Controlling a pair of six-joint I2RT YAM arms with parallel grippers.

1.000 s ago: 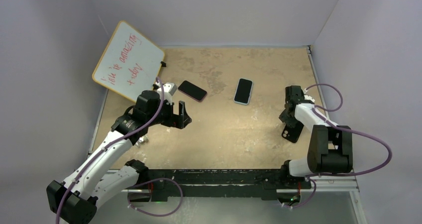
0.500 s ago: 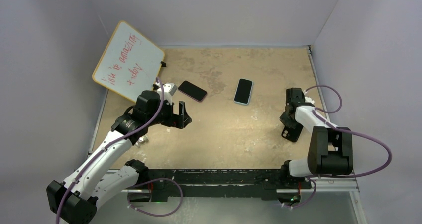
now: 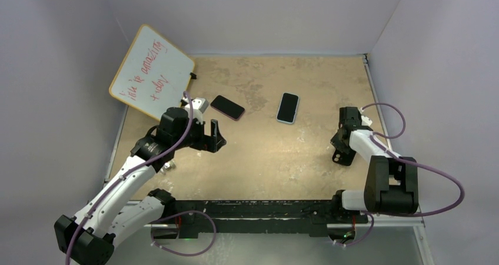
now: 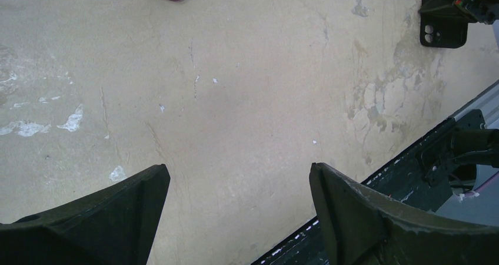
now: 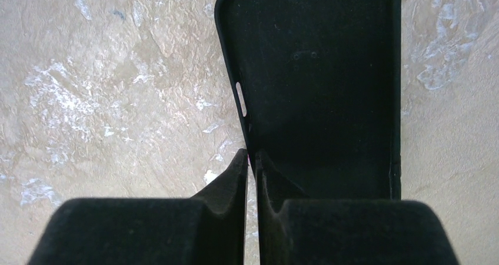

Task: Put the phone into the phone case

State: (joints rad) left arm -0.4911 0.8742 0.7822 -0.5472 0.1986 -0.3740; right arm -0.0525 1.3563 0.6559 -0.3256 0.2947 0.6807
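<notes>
My right claw (image 5: 250,159), clenched on the case (image 5: 318,82) rim, is holding it; left claw (image 4: 236,169) hangs released, phone (image 3: 288,108) untouched.

walls (image 3: 265,12): pale lavender | table (image 3: 265,153): worn beige | whiteboard (image 3: 150,72): leaning back-left

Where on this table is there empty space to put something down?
Bare: the wide middle between left gripper and black case, and the far strip behind the pink-edged phone and blue-edged phone. Crowded by the whiteboard.
</notes>
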